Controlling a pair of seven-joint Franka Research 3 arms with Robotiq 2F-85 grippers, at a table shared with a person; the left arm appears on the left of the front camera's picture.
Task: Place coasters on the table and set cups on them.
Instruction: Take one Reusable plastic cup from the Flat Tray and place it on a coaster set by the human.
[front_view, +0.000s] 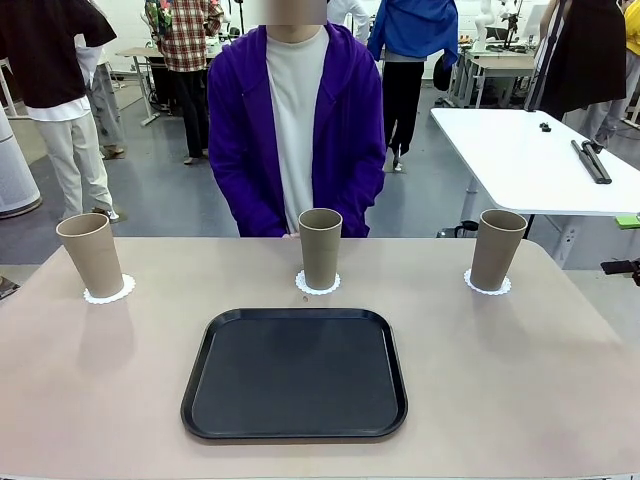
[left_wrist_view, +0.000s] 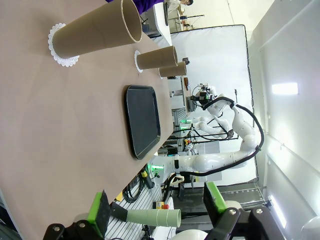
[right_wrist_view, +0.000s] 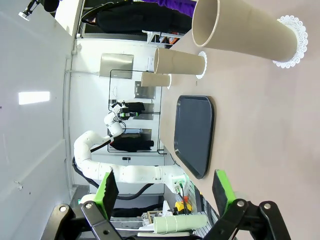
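Black tray (front_view: 295, 372) empty; both tools released, left tool (left_wrist_view: 157, 212), right tool (right_wrist_view: 165, 187). Beyond them, three cups (front_view: 320, 248) upright on coasters (front_view: 318, 285). Best kept clear; nothing left to place.

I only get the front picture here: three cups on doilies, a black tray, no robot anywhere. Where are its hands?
Observer: The left gripper sits back from the edge of the table, fingers wide open, nothing between them.
Operator: And the other one?
Observer: The right gripper is open and empty too, looking across the table toward the cups.
Operator: Anything else I miss?
Observer: A pale tube shows just beyond the left fingers, among gear off the table's edge.
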